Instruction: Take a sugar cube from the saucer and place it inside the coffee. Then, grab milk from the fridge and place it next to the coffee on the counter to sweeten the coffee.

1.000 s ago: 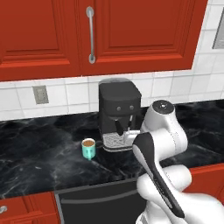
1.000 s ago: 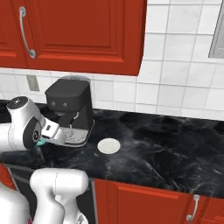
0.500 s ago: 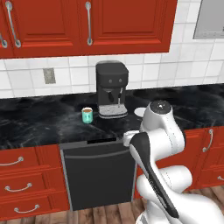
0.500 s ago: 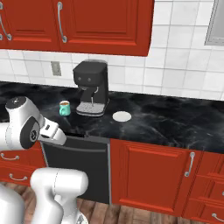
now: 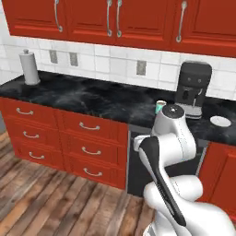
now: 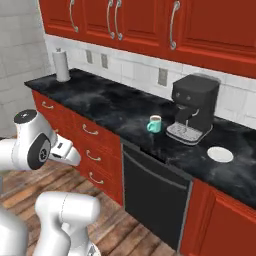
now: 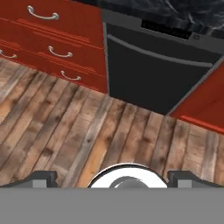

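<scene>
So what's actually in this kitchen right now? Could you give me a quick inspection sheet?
Surface: black veined counter above red drawers.
Job's things: teal mug stands on the counter beside the coffee machine; white saucer lies on the machine's other side, nothing visible on it. Milk and fridge: nothing seen.
Clutter: paper towel roll at the counter's far end.
Gripper: gripper open, empty, pointing down at the wooden floor, away from the counter.
Cables: nothing seen.
Surroundings: red wall cabinets, white tiles with outlets, black dishwasher under the counter.
</scene>
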Motion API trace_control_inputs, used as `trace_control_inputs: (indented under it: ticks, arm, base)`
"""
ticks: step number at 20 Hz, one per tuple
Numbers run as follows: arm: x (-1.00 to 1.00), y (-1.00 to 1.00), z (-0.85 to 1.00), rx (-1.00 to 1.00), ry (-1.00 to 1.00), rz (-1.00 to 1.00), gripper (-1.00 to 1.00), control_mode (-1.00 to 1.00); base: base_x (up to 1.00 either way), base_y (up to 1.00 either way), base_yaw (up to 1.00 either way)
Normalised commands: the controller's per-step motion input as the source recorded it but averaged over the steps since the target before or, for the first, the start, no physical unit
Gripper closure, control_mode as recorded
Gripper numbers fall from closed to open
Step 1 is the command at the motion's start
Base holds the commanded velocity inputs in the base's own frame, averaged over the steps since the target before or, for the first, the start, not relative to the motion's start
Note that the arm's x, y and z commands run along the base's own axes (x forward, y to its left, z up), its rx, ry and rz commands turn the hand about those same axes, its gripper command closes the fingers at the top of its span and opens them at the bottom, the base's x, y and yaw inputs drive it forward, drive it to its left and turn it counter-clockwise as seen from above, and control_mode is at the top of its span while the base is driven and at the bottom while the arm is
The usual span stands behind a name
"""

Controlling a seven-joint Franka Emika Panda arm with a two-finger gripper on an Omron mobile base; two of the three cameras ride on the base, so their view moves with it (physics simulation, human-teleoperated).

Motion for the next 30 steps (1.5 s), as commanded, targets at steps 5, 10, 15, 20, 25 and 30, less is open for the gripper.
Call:
trace_control_inputs:
  ticks: [5, 10, 15, 20, 25, 30]
  arm:
    - [0.0, 0.0, 0.0, 0.0, 0.0, 0.0, -1.0, 1.0]
    - [0.0, 0.0, 0.0, 0.0, 0.0, 0.0, -1.0, 1.0]
    - [0.0, 0.0, 0.0, 0.0, 0.0, 0.0, -1.0, 1.0]
    - [0.0, 0.0, 0.0, 0.0, 0.0, 0.0, -1.0, 1.0]
    - [0.0, 0.0, 0.0, 0.0, 0.0, 0.0, -1.0, 1.0]
    - [0.0, 0.0, 0.0, 0.0, 0.0, 0.0, -1.0, 1.0]
  base:
    - [0.0, 0.0, 1.0]
    - [0.0, 0.0, 1.0]
    - [0.0, 0.0, 1.0]
    - [0.0, -0.01, 0.98]
    - [-0.06, -0.08, 0.93]
    - [-0.12, -0.08, 0.92]
